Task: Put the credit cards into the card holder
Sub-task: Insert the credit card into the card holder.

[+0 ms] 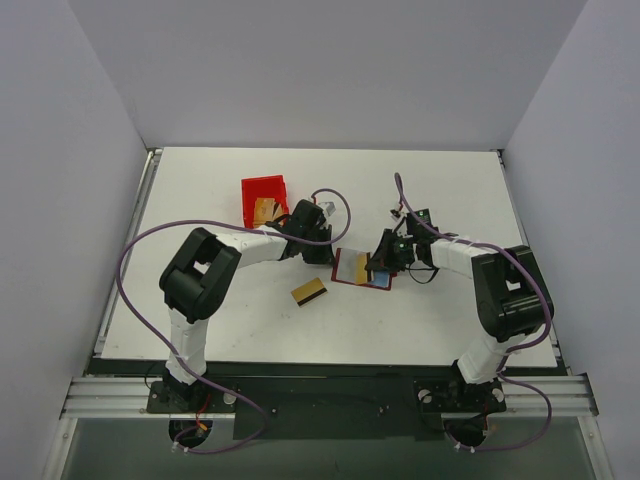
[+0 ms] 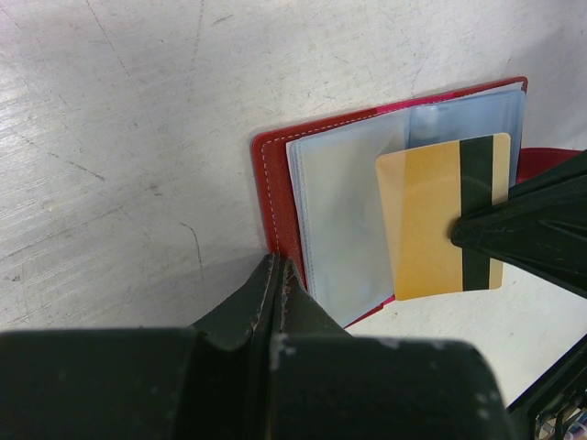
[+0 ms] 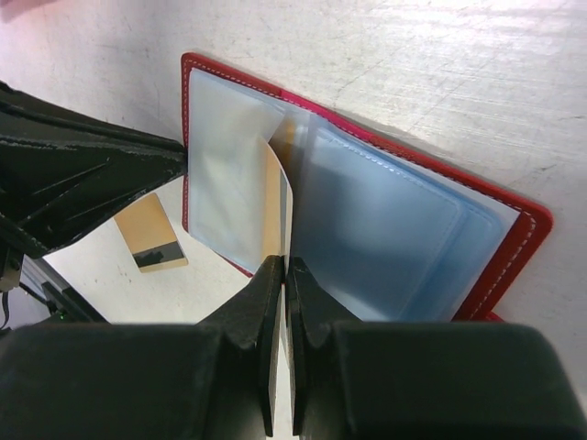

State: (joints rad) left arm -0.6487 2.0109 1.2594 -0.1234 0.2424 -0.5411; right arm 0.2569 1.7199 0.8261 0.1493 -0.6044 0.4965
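The card holder (image 1: pixel 352 268) lies open on the table, dark red with light blue sleeves (image 3: pixel 385 220). My right gripper (image 3: pixel 285 266) is shut on a gold credit card (image 3: pixel 274 197) held edge-on over the holder's middle fold. The left wrist view shows that card (image 2: pixel 431 215) flat-on, with its dark stripe, against the sleeves (image 2: pixel 339 220). My left gripper (image 2: pixel 278 268) is shut with nothing between its fingers, and its tip touches the near left edge of the holder (image 2: pixel 273 183). Another credit card (image 1: pixel 309 291) lies on the table in front of the holder.
A bright red open bin (image 1: pixel 262 190) stands behind my left arm with more gold cards (image 1: pixel 266 210) in it. Purple cables loop over the table by both arms. Grey walls close in the table's left, back and right sides.
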